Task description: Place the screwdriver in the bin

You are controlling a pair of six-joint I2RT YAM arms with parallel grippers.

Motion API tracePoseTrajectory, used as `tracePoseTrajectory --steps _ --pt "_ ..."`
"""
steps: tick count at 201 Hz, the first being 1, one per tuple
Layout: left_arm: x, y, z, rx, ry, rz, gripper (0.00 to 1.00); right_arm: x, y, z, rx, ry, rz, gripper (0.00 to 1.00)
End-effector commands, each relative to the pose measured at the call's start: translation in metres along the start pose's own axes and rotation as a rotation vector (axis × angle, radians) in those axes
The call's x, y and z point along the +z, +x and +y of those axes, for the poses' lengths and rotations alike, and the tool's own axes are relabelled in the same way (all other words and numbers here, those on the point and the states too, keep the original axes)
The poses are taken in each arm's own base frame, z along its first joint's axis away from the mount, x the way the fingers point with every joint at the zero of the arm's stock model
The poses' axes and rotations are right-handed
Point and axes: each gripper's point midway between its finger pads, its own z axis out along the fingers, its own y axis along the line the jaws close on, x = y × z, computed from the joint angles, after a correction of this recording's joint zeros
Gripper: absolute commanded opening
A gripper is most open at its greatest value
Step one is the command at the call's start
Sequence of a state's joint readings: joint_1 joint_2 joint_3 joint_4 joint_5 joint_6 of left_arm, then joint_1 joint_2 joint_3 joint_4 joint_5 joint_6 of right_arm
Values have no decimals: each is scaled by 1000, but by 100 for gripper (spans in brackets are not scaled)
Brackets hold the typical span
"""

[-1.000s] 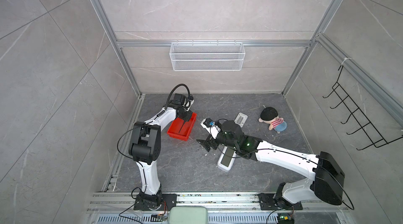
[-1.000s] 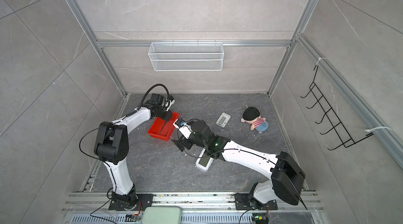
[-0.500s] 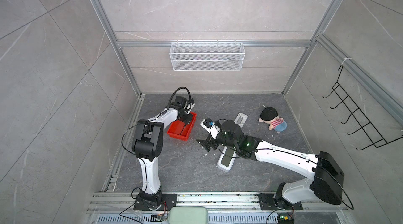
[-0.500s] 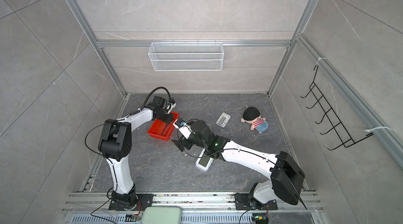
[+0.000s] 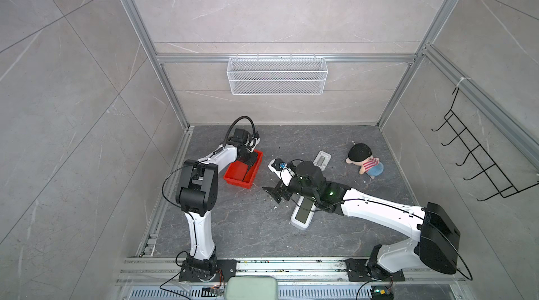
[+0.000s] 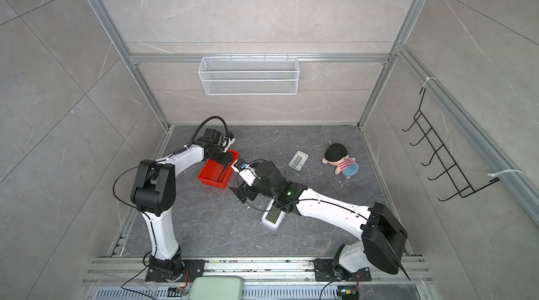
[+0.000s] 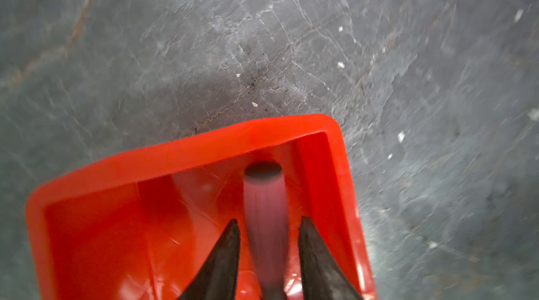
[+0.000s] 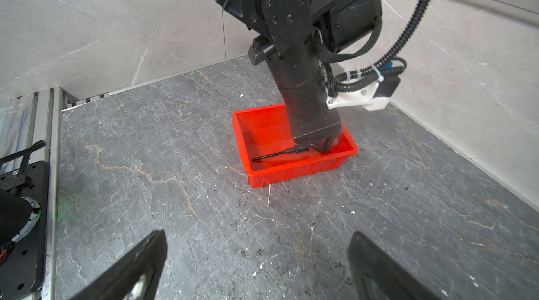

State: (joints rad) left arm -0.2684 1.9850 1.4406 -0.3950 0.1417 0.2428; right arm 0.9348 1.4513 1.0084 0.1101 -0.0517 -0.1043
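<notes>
Red plastic bin [image 8: 291, 173], right of centre in the right wrist view. The left gripper [image 7: 268, 222] reaches inside it, jaws slightly parted around the screwdriver [image 8: 271, 155], so it lands within the walls. The right gripper [image 8: 256, 233] stands wide and empty, clear of the bin.

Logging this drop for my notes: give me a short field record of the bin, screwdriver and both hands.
bin: small shallow red plastic tray, on the grey marbled floor
tool: slim red-handled screwdriver, black shaft inside the tray, handle blurred
left hand: above the tray, fingers apart either side of the handle
right hand: open, empty, above the floor
</notes>
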Motion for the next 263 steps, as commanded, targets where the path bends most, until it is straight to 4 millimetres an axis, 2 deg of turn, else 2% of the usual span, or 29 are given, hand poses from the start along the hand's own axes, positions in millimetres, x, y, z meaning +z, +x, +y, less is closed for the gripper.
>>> tracePoseTrajectory --steps 1,51,65,92,137,167,198,226,263 --pt "-39 -23 -2 12 -11 -85 53 -5 -21 -1 -8 13 -51 99" --pt "-89 -38 -7 14 -34 -177 70 -14 -27 -6 3 44 -85 99" --pt "-103 -39 -9 12 -43 -201 78 -16 -28 -9 4 57 -91 99" --pt "-131 -38 -13 3 -62 -258 85 -24 -30 -16 6 88 -105 99" --pt "-175 -26 -19 -30 -108 -386 94 -46 -32 -37 40 150 -148 99" --pt "-197 -6 -16 -49 -184 -476 99 -68 -25 -60 85 219 -170 99" --pt "-199 27 -5 -68 -292 -517 100 -92 -11 -90 143 303 -181 99" --pt "-189 59 12 -119 -344 -552 100 -115 9 -120 157 403 -168 99" --pt "-174 102 37 -247 -421 -589 99 -138 53 -156 156 543 -108 99"
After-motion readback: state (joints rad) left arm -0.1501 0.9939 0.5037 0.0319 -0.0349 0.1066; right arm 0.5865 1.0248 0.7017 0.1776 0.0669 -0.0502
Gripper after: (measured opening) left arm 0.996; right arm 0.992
